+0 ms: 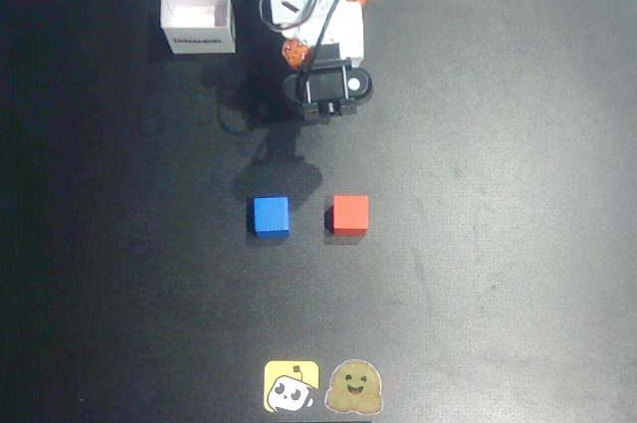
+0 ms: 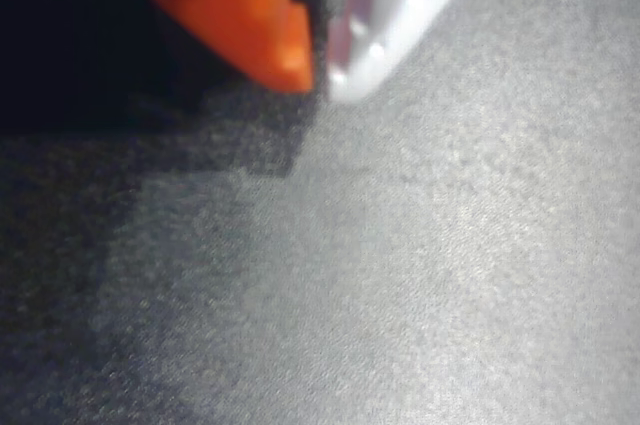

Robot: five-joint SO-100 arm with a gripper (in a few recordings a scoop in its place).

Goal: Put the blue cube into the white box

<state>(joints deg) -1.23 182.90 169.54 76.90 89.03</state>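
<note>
The blue cube [image 1: 269, 216] rests on the dark table, left of centre in the overhead view. At the back left stands the white box [image 1: 198, 13], open side up, with dark print on its near wall. My arm [image 1: 317, 40] is folded at the back edge, well behind the cube and to the right of the box. In the wrist view my gripper [image 2: 320, 73] hangs over bare table, its orange finger [image 2: 250, 15] and white finger [image 2: 400, 5] meeting at the tips with nothing between them.
A red cube [image 1: 349, 214] of the same size sits just right of the blue one. Two stickers, one yellow [image 1: 291, 386] and one brownish [image 1: 355, 388], lie at the front edge. A black wrist camera [image 1: 324, 85] juts out from the arm.
</note>
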